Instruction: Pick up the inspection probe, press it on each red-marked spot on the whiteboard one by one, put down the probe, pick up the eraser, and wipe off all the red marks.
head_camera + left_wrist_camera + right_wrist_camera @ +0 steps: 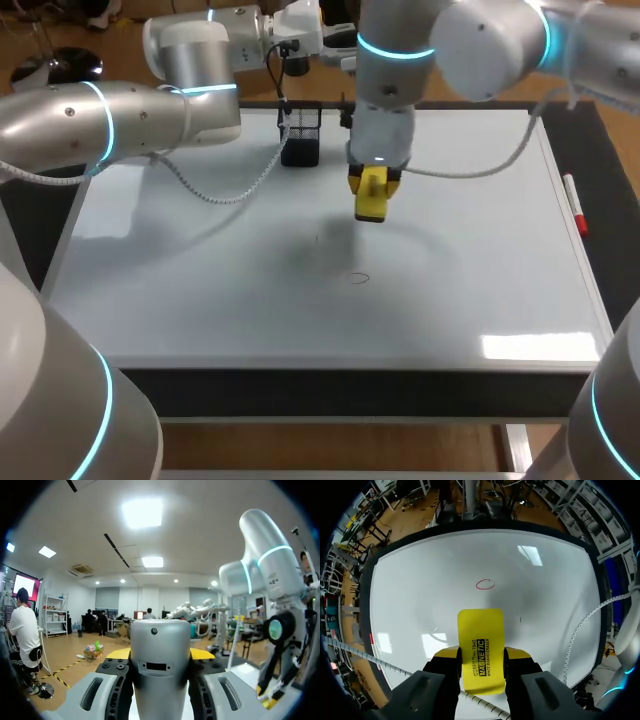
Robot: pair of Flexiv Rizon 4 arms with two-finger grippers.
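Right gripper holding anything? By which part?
The right gripper holds the yellow eraser, clamped across its two long sides near the wrist-side end.

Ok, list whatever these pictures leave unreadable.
- Probe tip: in the left wrist view its own silver body, held in the left hand, hides it.
- Black mesh holder contents: too small and dark in the head view.
- Whiteboard under the eraser: in the right wrist view the eraser and right hand cover it, so marks beyond the one red mark cannot be ruled out.
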